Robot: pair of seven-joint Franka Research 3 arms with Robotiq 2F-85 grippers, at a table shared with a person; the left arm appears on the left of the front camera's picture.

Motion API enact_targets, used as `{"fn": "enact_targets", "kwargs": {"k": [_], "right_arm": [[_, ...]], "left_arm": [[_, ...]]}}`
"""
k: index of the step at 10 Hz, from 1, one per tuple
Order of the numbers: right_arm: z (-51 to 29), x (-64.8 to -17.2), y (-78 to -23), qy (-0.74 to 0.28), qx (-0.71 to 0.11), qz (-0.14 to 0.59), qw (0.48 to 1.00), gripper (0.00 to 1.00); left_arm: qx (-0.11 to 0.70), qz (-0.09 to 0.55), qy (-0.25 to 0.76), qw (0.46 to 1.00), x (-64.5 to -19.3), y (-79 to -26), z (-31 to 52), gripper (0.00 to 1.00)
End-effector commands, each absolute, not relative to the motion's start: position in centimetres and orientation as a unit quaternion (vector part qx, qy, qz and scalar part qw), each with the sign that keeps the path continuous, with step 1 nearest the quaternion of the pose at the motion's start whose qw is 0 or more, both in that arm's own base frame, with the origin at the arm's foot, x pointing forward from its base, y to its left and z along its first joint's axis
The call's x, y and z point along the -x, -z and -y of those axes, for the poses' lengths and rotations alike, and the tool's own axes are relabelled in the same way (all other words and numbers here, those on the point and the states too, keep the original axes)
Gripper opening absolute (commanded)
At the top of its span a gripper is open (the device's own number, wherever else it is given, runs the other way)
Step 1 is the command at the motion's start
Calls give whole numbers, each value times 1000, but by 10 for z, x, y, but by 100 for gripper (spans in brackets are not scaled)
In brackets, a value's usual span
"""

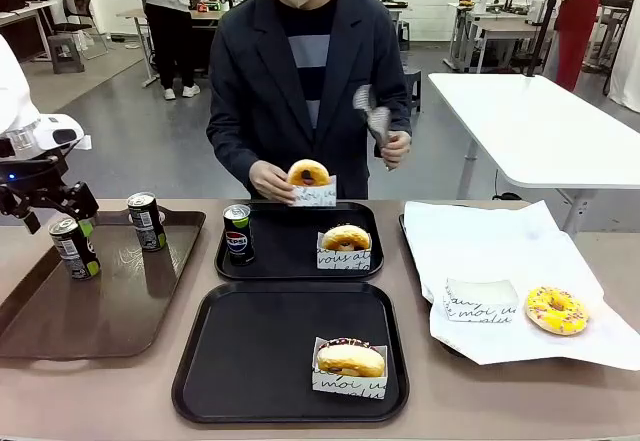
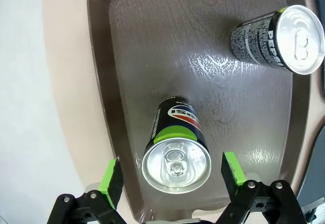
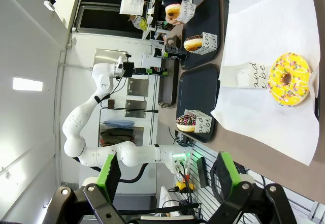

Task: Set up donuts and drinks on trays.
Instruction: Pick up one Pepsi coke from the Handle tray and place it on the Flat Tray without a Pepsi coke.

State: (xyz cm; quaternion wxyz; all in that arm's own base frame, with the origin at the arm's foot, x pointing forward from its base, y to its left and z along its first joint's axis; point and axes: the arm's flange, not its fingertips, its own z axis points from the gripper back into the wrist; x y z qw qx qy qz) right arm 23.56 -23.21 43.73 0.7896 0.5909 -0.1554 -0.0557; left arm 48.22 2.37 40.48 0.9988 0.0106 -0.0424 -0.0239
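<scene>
Hovering over the brown tray, the left gripper had its fingers spread wide on both sides of an upright can, not touching it. A second can stood farther on the same tray. The right gripper was open and empty. The person's hand held a sleeved donut above the far black tray, which carried a Pepsi can and another donut.

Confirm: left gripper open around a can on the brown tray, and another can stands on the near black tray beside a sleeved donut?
Not quite. That other can stands on the far black tray, not the near one; the front view shows it beside a sleeved donut there. The rest holds: the left gripper is open around a can on the brown tray.
</scene>
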Motion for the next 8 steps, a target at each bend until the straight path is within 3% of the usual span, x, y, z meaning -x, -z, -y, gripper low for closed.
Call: {"fn": "enact_targets", "kwargs": {"k": [1,5,8], "right_arm": [[233,-237,-439,49,-598,167,782,100],[233,-237,-439,49,-598,167,782,100],[233,-237,-439,49,-598,167,782,100]], "left_arm": [[-22,42,18,999,-487,-392,-19,100],[-13,38,4,999,-495,-383,-19,100],[-4,46,3,999,-495,-383,-19,21]]}}
